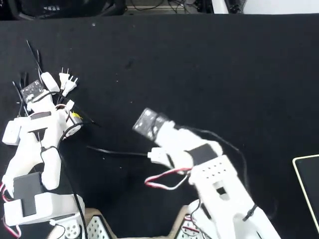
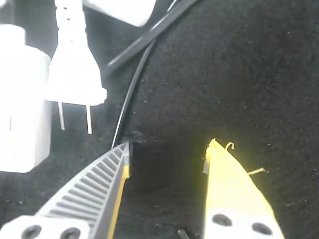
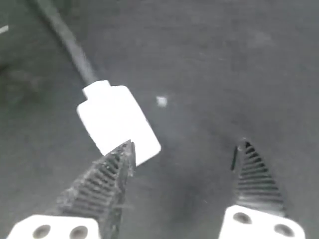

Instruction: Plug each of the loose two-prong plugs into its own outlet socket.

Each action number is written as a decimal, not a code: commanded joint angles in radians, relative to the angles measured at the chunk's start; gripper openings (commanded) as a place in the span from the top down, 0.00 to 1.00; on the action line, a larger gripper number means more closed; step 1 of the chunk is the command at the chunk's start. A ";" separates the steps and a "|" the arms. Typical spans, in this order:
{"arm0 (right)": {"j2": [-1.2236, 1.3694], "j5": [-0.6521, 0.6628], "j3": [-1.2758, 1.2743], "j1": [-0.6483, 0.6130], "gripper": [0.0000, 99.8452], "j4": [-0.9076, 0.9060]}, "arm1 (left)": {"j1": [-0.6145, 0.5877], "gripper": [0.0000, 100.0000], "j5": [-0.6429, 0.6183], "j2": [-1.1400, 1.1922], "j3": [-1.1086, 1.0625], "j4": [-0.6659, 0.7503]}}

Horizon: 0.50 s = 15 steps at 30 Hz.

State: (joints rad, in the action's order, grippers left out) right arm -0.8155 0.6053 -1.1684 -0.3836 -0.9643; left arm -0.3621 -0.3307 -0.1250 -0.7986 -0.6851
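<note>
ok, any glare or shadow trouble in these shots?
Left wrist view: plug glares white, prongs readable; dark shadow inside the open pincer. Right wrist view: white block evenly lit. High view: loose plugs stand out bright on black cloth.

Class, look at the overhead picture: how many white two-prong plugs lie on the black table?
2. They lie side by side toward the table's far left: the left plug and the right plug. Others may be hidden beneath the arm.
</note>
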 commanded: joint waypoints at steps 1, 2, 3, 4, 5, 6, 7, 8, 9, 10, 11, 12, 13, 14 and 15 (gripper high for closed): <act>0.001 -0.058 0.077 0.120 0.70 -0.012 | -0.008 0.76 -0.009 -0.037 0.047 0.011; 0.001 -0.071 0.082 0.126 0.70 -0.034 | -0.007 0.76 -0.008 -0.037 0.047 0.011; 0.001 -0.074 0.085 0.123 0.71 -0.068 | -0.007 0.76 -0.008 -0.037 0.047 0.012; 0.001 -0.063 0.087 0.104 0.73 -0.107 | -0.007 0.76 -0.008 -0.037 0.047 0.012; -0.001 -0.040 0.082 0.078 0.74 -0.146 | -0.007 0.76 -0.008 -0.037 0.047 0.012; -0.001 -0.008 0.073 0.043 0.75 -0.178 | -0.007 0.76 -0.008 -0.037 0.047 0.012; -0.007 0.021 0.053 0.002 0.75 -0.196 | -0.007 0.76 -0.008 -0.037 0.047 0.012; -0.021 0.038 0.027 -0.038 0.75 -0.196 | -0.007 0.76 -0.008 -0.037 0.047 0.012; -0.038 0.040 0.001 -0.074 0.74 -0.187 | -0.007 0.76 -0.008 -0.037 0.047 0.012; -0.054 0.038 -0.022 -0.103 0.73 -0.169 | -0.007 0.76 -0.008 -0.037 0.047 0.012; -0.065 0.038 -0.042 -0.124 0.73 -0.150 | -0.007 0.76 -0.008 -0.037 0.047 0.012; -0.074 0.038 -0.058 -0.135 0.73 -0.133 | -0.007 0.76 -0.008 -0.037 0.047 0.012; -0.074 0.040 -0.067 -0.141 0.73 -0.123 | -0.007 0.76 -0.008 -0.035 0.047 0.012; -0.067 0.046 -0.074 -0.143 0.73 -0.112 | -0.007 0.76 -0.006 -0.035 0.045 0.012; -0.054 0.048 -0.079 -0.138 0.73 -0.103 | -0.007 0.76 -0.006 -0.035 0.044 0.012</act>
State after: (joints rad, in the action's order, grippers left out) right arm -0.8615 0.6345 -1.2359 -0.4941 -1.1147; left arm -0.3621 -0.3307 -0.1250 -0.7986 -0.6851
